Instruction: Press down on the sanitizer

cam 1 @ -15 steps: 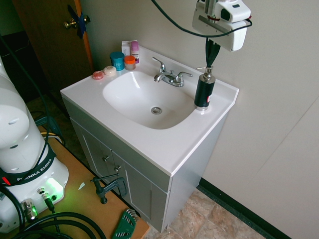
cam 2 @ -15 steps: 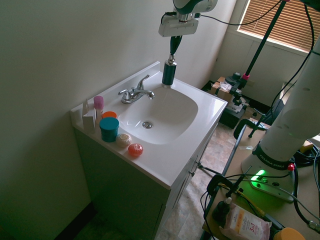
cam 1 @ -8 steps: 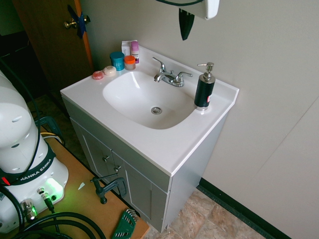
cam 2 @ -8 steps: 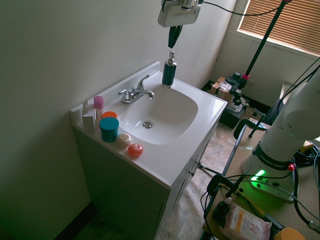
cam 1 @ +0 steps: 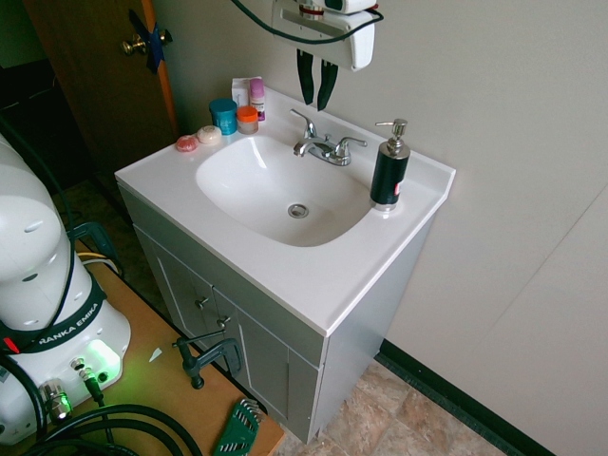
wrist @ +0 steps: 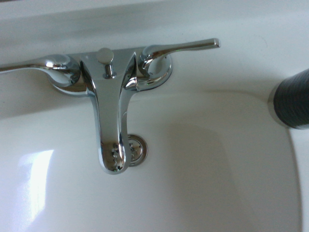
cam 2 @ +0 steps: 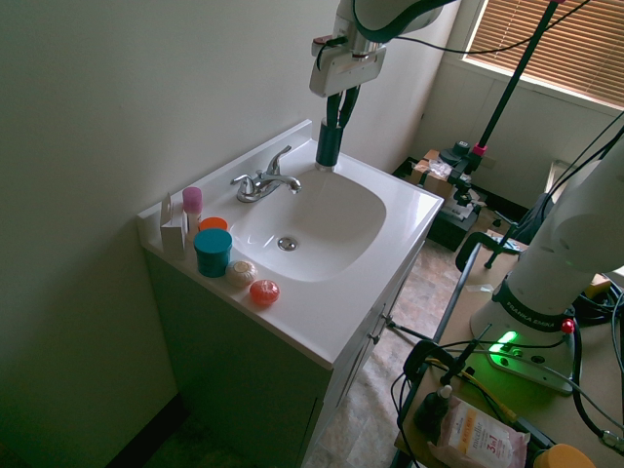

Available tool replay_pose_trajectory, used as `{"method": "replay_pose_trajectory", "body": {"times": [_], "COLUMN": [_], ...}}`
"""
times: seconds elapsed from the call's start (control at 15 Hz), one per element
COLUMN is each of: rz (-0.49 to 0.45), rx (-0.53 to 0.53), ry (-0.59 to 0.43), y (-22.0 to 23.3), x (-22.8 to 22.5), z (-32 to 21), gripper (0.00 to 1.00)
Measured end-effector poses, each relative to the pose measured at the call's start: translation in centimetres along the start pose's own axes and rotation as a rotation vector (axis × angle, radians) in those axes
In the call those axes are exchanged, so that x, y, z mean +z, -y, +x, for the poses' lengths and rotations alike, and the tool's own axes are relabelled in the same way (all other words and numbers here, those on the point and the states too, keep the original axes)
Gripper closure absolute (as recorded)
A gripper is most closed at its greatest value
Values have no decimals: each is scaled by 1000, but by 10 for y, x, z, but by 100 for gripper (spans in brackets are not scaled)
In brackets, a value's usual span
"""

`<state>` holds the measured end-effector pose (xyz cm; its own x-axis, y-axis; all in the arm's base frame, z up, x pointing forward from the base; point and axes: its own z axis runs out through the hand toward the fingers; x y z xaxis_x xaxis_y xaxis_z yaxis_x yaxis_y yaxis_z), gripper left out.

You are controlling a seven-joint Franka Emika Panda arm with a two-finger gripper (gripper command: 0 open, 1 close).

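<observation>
A: Where is the black cylindrical sanitizer bottle with the chrome pump head [cam 1: 390, 164]?

B: It stands upright at the corner of the white vanity top [cam 1: 313, 275]. The gripper [cam 1: 315, 95], fingers slightly spread and empty, hangs above the chrome faucet [cam 1: 323, 145], so the pump lies sideways and lower.

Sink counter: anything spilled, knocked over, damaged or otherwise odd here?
Nothing stands out. The sanitizer stands upright at the counter's corner, the faucet is intact, and the small jars sit together by the wall. No spill shows in the sink.
</observation>
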<state>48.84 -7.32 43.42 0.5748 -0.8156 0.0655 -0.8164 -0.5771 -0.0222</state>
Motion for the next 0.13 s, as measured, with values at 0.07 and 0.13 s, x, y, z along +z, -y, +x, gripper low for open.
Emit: {"method": "replay_pose_trajectory", "body": {"times": [0.07,0.13], "rz": [-1,-3], "rx": [-4,-8], "ry": [0,2], "y": [0,1], "x": [3,5], "z": [-2,-4], "gripper": [0,0]}}
